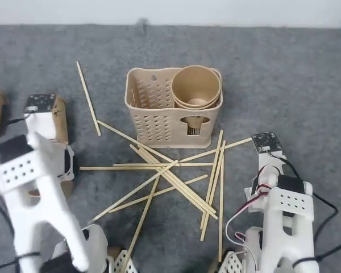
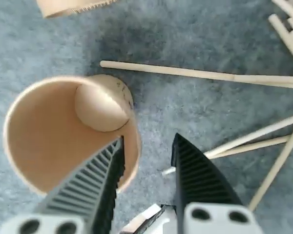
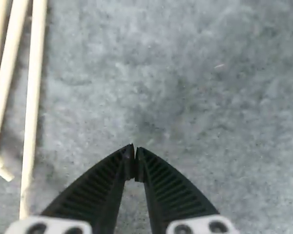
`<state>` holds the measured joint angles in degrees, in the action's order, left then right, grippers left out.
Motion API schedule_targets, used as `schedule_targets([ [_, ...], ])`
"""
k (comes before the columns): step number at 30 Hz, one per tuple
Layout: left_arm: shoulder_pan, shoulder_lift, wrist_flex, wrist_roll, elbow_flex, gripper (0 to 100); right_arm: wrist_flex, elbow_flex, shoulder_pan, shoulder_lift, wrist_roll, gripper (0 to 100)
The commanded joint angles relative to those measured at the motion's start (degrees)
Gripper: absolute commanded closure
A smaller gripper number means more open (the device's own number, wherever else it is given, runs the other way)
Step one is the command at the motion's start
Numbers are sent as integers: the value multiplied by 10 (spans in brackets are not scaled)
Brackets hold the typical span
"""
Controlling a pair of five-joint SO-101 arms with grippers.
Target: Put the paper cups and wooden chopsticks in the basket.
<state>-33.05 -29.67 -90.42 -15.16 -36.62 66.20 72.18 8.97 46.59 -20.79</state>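
Step in hand: grasping a paper cup (image 2: 53,141) that lies on its side on the grey counter (image 1: 284,74). The left gripper (image 2: 149,141) is open, straddling the cup's rim with one finger inside the mouth and one outside, holding nothing yet. The right gripper (image 3: 135,151) is closed and empty over bare counter, beside the loose wooden chopsticks (image 1: 170,176). The basket (image 1: 159,119) already holds stacked cups (image 1: 196,85). Likely next: pinch the rim, lift, carry to the basket.

Cups (image 1: 196,86) in basket (image 1: 153,116), chopsticks (image 1: 170,176) scattered, cup (image 2: 63,131) tipped
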Motion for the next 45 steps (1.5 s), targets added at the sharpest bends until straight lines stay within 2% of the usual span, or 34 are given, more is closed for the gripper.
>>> schedule_targets([
  [1, 4, 26, 33, -7, 22, 841, -3, -2, 9, 12, 5, 991],
  [6, 2, 47, 45, -4, 17, 863, -6, -2, 9, 12, 5, 991],
  [10, 5, 39, 42, -5, 22, 998, -7, 3, 9, 12, 5, 991],
  [21, 18, -98, 12, -8, 51, 988, -7, 3, 9, 14, 5, 991],
  [27, 102, -177, -100, -4, 170, 988, -15, 4, 9, 13, 7, 991],
  [32, 174, -163, -102, 51, 237, 988, -15, 4, 9, 13, 9, 991],
  [45, 334, 48, -101, 111, 553, 988, -15, 4, 7, 13, 7, 991],
])
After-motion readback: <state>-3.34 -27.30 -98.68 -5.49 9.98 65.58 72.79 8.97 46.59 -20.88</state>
